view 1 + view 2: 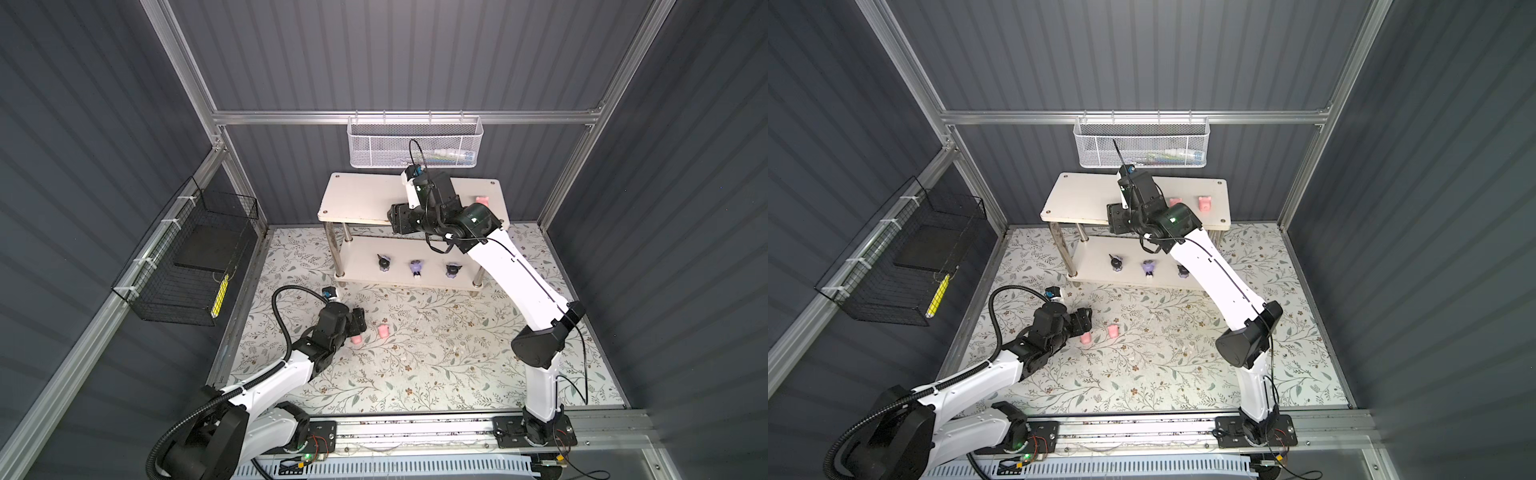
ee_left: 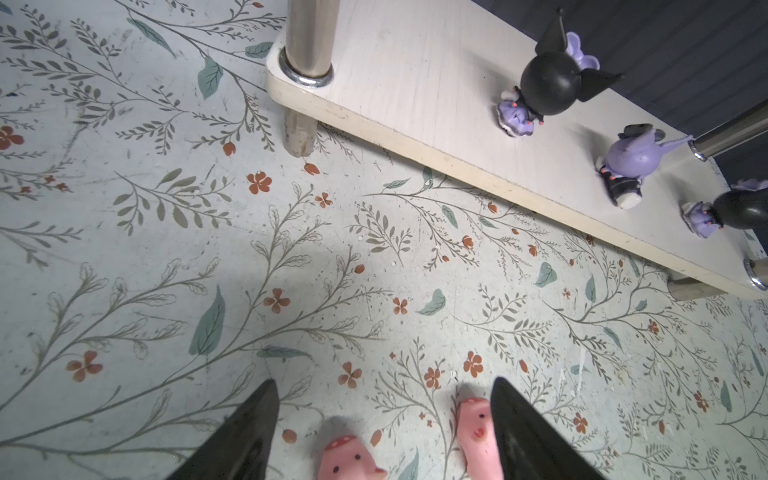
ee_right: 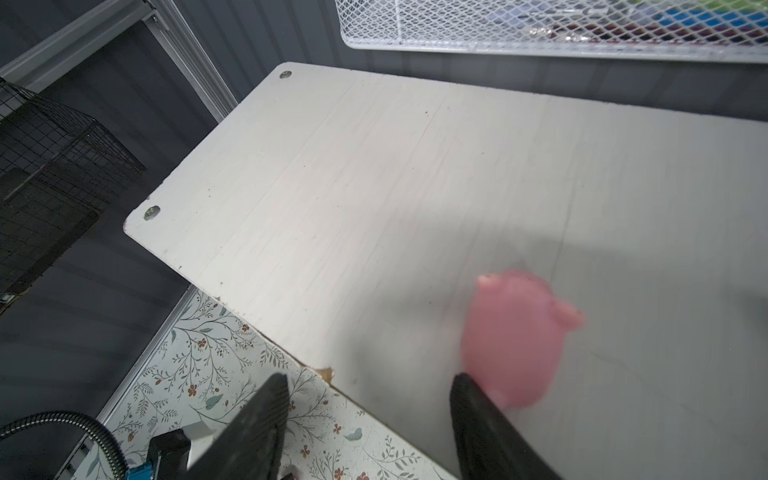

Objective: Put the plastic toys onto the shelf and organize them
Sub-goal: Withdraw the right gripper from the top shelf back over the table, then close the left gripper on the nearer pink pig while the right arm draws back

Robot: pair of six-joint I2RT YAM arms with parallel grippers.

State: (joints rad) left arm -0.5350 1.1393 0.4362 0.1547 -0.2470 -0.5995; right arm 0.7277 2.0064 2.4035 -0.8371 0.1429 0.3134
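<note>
Hidden in both top views, a pink pig [image 3: 511, 340] is seen beside the wide, empty right hand [image 3: 370, 376] by the shelf [image 3: 374, 187] edge, its left half bare; left hand [image 2: 384, 382] held wide.

Dark grey ribbed wall panels [image 1: 374, 54] close in the space at the back and on both sides, held in a frame of aluminium bars [image 1: 291, 117]. A white mesh basket [image 1: 415, 145] hangs from the back bar, with some colourful things inside that I cannot make out. On the left-hand rail a black wire basket [image 1: 187, 266] is tied on; a dark flat slab [image 1: 210, 249] and a yellow strip [image 1: 220, 293] lie in it. The floor [image 1: 415, 365] is pale, printed with grey-green sprigs, leaves and small rust-red flowers, and scuffed in places. It is brightly lit, while the walls stay dim. Along the front edge runs a metal track [image 1: 415, 428], with a white slotted duct [image 1: 374, 467] just below it.
</note>
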